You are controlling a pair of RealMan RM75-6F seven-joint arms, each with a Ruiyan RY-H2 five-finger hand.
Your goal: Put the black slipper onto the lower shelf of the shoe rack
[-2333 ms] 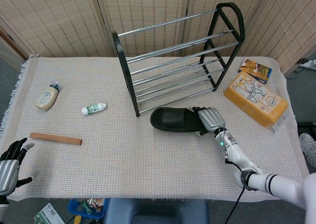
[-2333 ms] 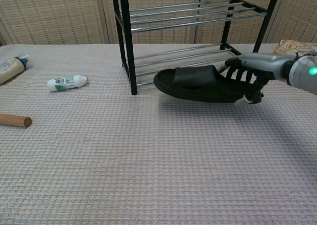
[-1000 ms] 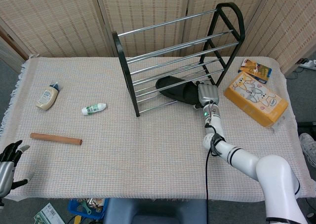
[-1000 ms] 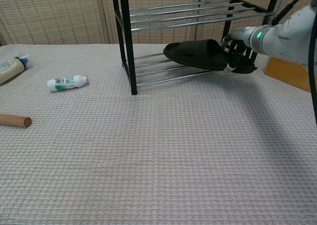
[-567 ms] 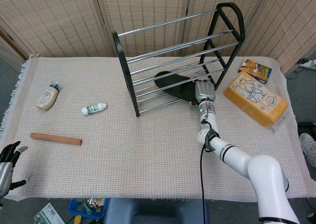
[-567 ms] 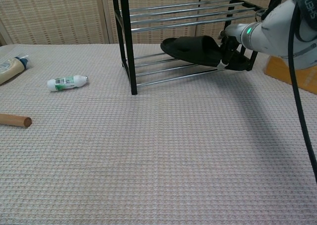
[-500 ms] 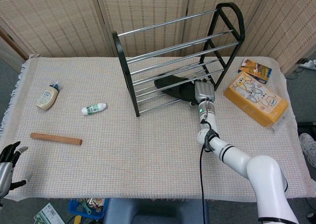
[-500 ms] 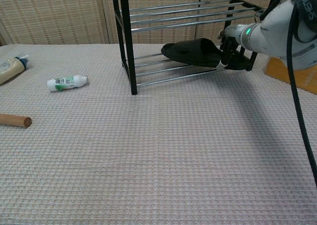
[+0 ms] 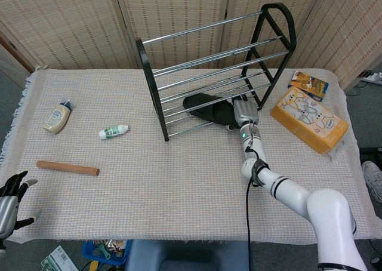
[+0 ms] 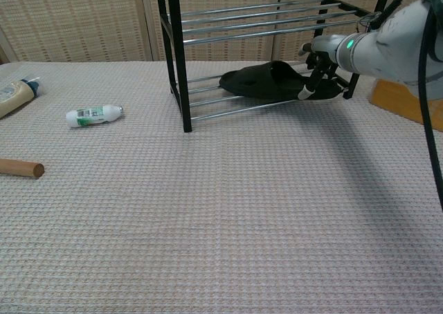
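- Woven cloth table (image 9: 179, 163), wicker screens behind.
- Right hand (image 10: 320, 70) grasping slipper (image 10: 266, 80) heel, toe ahead on shoe rack (image 9: 156, 92) lower bars for setting down.
- Left hand (image 9: 11, 200) released, idle.

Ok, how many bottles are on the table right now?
2. A beige squeeze bottle lies near the table's far left edge, and a small white bottle with a green label lies between it and the shoe rack. Nothing suggests others are hidden.
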